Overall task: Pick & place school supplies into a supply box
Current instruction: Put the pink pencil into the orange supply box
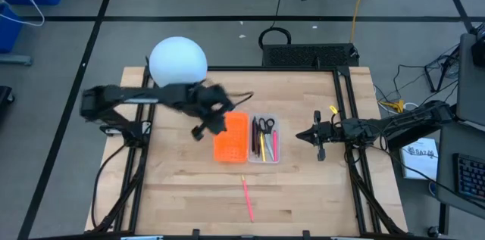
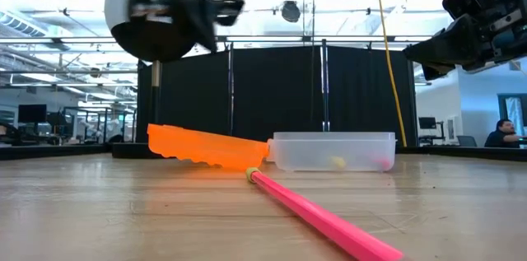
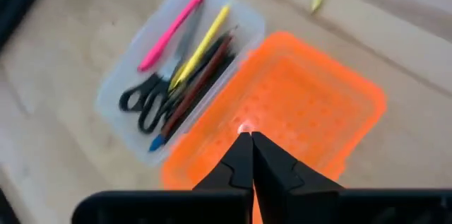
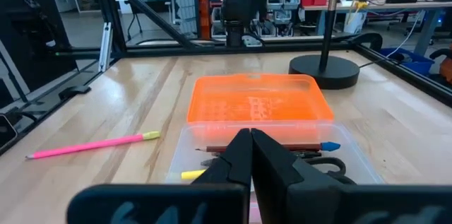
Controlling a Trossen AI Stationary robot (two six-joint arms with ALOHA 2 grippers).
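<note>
Wooden slats form the surface (image 1: 303,194), with a workshop floor and cables around it. We find the box (image 1: 264,138) near its middle, joined along one long side to an orange panel (image 1: 229,138). The box already holds scissors (image 3: 145,100), a pink pen (image 3: 171,30), a yellow pencil (image 3: 201,46) and several dark pencils.

One loose pink pencil (image 1: 247,198) lies flat on the surface, well apart from the box, toward the near edge. We judge this to be the remaining item.

Handling notes:
- We expect the pencil to be light, stiff and thin, and liable to roll.
- It lies flush on the wood, so we would take hold near mid-length, claw tips straddling the shaft across its width.
- A grip near either end would probably let it pivot.
- Its smooth shaft may slip; we would close firmly.

Left claw (image 3: 248,139): clenched, tips together, holding nothing, hovering over the orange panel. Right claw (image 4: 249,139): likewise clenched and empty, hanging just beside the box on its right.

Release low over the box, pencil aligned with the long axis.
</note>
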